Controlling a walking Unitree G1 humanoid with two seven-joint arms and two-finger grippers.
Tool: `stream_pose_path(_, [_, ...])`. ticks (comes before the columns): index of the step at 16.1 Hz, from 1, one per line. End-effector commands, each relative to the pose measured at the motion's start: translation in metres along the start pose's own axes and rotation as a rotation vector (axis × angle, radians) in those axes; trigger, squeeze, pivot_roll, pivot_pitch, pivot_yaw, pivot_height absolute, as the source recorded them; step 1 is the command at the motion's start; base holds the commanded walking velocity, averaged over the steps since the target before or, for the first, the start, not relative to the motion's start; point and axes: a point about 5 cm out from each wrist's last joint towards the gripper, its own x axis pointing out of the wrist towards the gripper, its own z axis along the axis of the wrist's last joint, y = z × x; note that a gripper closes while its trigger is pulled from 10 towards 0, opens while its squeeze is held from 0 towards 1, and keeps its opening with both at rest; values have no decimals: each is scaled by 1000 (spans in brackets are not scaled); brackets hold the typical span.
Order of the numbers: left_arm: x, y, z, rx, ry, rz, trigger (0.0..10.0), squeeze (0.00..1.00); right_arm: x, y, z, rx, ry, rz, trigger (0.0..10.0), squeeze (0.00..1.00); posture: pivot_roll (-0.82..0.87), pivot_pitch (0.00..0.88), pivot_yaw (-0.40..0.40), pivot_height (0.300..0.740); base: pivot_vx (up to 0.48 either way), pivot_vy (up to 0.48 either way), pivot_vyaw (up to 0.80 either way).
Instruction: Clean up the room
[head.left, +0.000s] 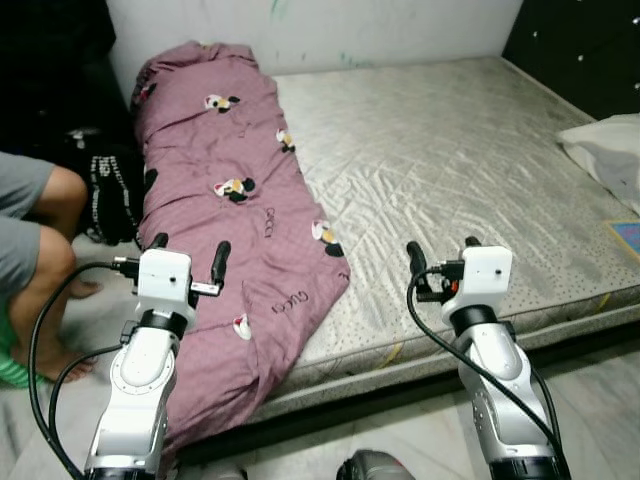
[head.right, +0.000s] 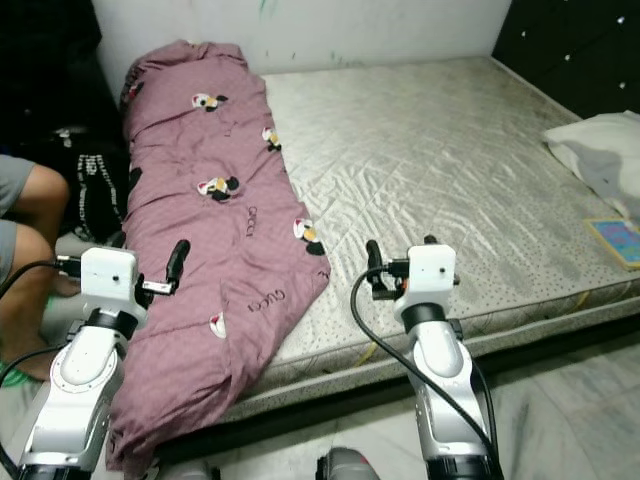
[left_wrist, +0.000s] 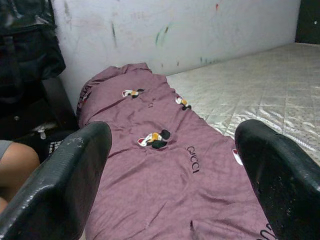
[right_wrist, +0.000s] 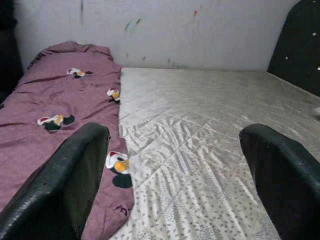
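Both grippers, left (head.left: 189, 262) and right (head.left: 444, 256), hover with fingers spread, holding nothing, at the mattress's (head.left: 470, 160) front edge. A purple blanket (head.left: 230, 190) (cartoon-printed) lies along the left edge, its end hanging over the front.

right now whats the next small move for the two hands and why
Probably ease both hands forward and down to the near edge of the purple blanket. The left hand hovers open just above the part drooping off the mattress, and the right hand hovers open over bare mattress beside it. Neither touches the cloth yet, and it lies bunched along one side.
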Motion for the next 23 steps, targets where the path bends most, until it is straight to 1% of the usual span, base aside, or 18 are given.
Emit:
stream_pose_path(1, [0, 1, -1, 4, 14, 10, 10000, 0, 0, 0, -2, 5, 8, 7, 10000, 0, -47, 0, -9, 655, 0, 0, 0])
stream_pose_path(15, [1, 0, 2, 3, 13, 34, 10000, 0, 2, 5, -5, 12, 21, 43, 10000, 0, -33, 0, -13, 650, 0, 0, 0])
stream_pose_path(16, [1, 0, 2, 2, 14, 35, 10000, 0, 2, 5, -5, 14, 19, 46, 10000, 0, -33, 0, -13, 645, 0, 0, 0])
stream_pose_path(17, [1, 0, 2, -1, 16, 38, 10000, 0, 3, 6, -5, 14, 20, 49, 10000, 0, -33, 0, -13, 625, 0, 0, 0])
stream_pose_path(19, [1, 0, 2, -6, 17, 44, 10000, 0, 3, 6, -5, 15, 20, 51, 10000, 0, -33, 0, -13, 600, 0, 0, 0])
stream_pose_path(23, [1, 0, 2, -10, 23, 56, 10000, 0, 3, 7, -6, 20, 26, 63, 10000, 0, -33, 0, -13, 565, 0, 0, 0])
